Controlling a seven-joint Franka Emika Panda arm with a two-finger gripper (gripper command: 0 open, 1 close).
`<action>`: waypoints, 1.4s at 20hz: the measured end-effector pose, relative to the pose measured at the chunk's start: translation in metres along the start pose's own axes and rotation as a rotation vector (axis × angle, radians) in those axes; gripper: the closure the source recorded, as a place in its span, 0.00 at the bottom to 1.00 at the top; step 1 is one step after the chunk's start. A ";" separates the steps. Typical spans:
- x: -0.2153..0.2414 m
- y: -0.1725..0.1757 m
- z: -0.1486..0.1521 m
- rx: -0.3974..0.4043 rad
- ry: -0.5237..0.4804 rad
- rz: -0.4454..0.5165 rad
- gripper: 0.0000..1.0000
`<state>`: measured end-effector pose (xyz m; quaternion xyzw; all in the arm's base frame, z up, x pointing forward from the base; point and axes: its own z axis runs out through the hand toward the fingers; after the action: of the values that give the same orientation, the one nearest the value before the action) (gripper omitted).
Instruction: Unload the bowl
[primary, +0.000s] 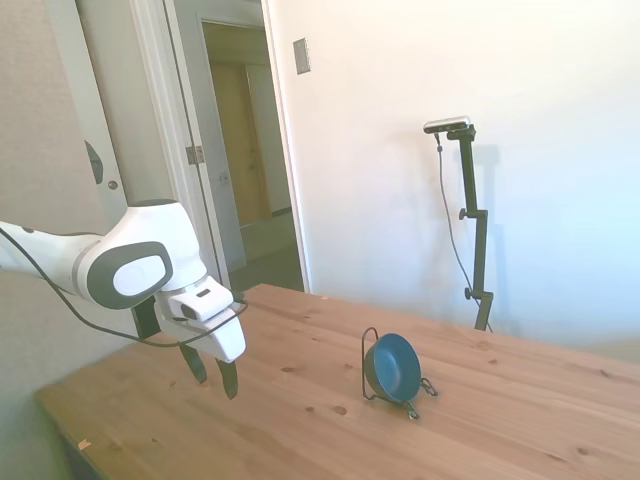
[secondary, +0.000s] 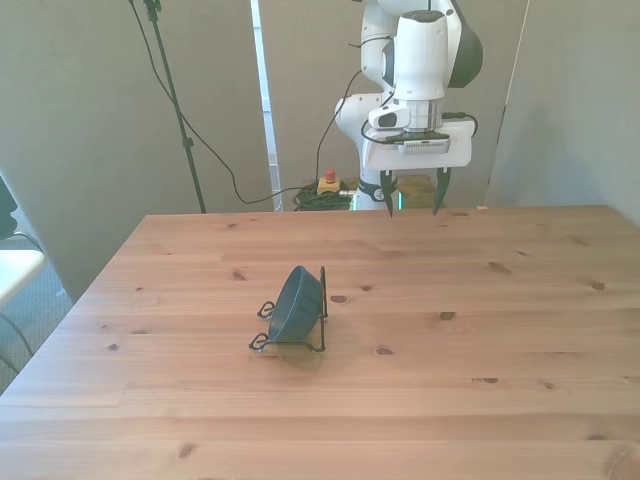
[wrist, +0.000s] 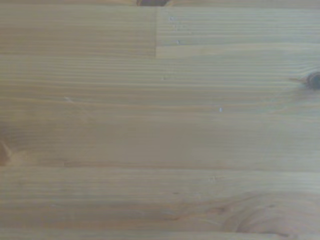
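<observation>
The fingers (secondary: 388, 196) stand apart, well open, and they hold nothing; they point down above the tabletop (secondary: 500, 340) near its far edge in the front view. The gripper (primary: 213, 373) hangs at the end of the white arm (primary: 130, 265), which comes in from the left in the side view. The wrist view shows only bare wood (wrist: 160, 125) with some knots, so nothing of the task is under the gripper now. The bowl (secondary: 296, 305) is well apart from the gripper, about in the middle of the tabletop and toward the front view's left. It does not lie flat: it stands on its edge, tilted, inside a thin black wire rack (secondary: 318, 318), and its lighter blue inside shows in the side view. The rack rests on the tabletop, and its upright loop is against the bowl. As I judge it, the task is at its start. The bowl is not yet touched and is not yet out of the rack. What is left is the whole work: to bring the gripper over to the bowl, to close on its rim, to lift it free from the wire, and to put it down on the wood beside the rack.
</observation>
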<state>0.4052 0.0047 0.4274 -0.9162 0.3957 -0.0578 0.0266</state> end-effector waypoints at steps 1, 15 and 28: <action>0.000 0.000 -0.001 0.001 0.001 0.001 0.00; 0.097 0.018 -0.043 0.093 0.094 -0.014 0.00; 0.180 0.016 -0.034 0.065 0.108 0.014 0.00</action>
<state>0.5115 -0.1371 0.4748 -0.9076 0.4010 -0.1195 0.0352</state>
